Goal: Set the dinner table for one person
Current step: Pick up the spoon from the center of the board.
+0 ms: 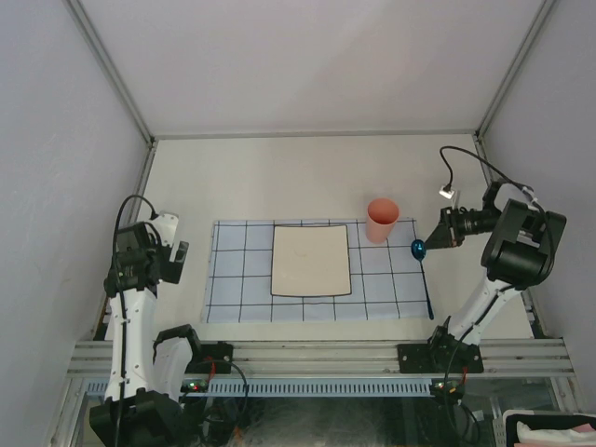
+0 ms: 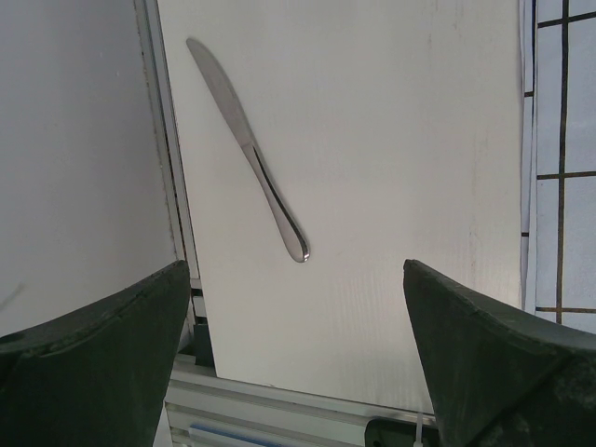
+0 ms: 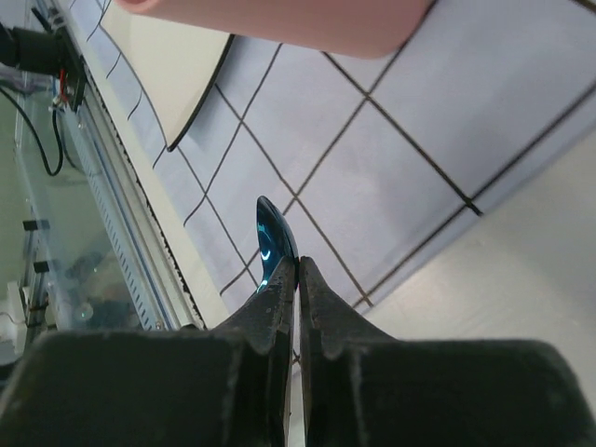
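The dinner table carries a light-blue grid cloth with a cream square plate on it and a pink cup at the plate's far right. My right gripper is shut on a blue spoon by the edge of its bowl, over the cloth's right edge; the dark handle hangs toward the near rail. My left gripper stands open above the table's left strip. A steel knife lies there, its handle end just ahead of the gap between the fingertips.
A grey rail and pale wall run close along the knife's left side. The near metal rail crosses in front of both arm bases. In the right wrist view the cup and plate lie ahead of the spoon.
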